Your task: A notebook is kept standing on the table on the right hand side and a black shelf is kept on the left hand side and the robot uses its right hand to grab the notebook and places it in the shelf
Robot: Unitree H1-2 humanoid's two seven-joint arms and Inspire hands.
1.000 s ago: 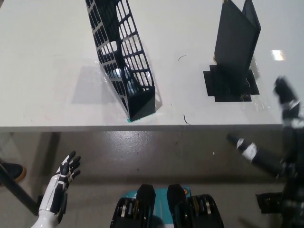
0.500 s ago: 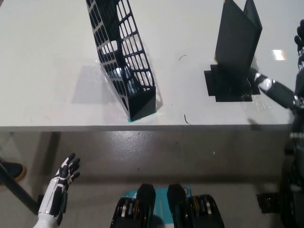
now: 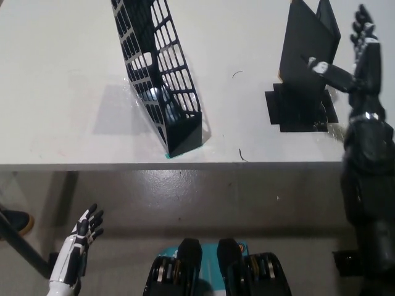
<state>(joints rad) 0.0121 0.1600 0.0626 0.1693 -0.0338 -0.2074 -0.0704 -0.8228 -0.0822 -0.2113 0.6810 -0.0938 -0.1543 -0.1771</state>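
Right hand (image 3: 353,58) is hovering spread beside standing notebook (image 3: 307,46) at 2 o'clock; shelf (image 3: 162,74) is leaning at 11 o'clock; left hand (image 3: 80,237) is hanging at 7 o'clock.

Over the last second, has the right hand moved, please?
Yes. The right hand has moved forward over the table and now sits open beside the standing notebook.

no readable text, labels, brands, numbers or signs anywhere in view

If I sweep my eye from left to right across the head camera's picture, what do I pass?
White left hand hanging below the table edge → black shelf → standing notebook → black right hand raised beside the notebook.
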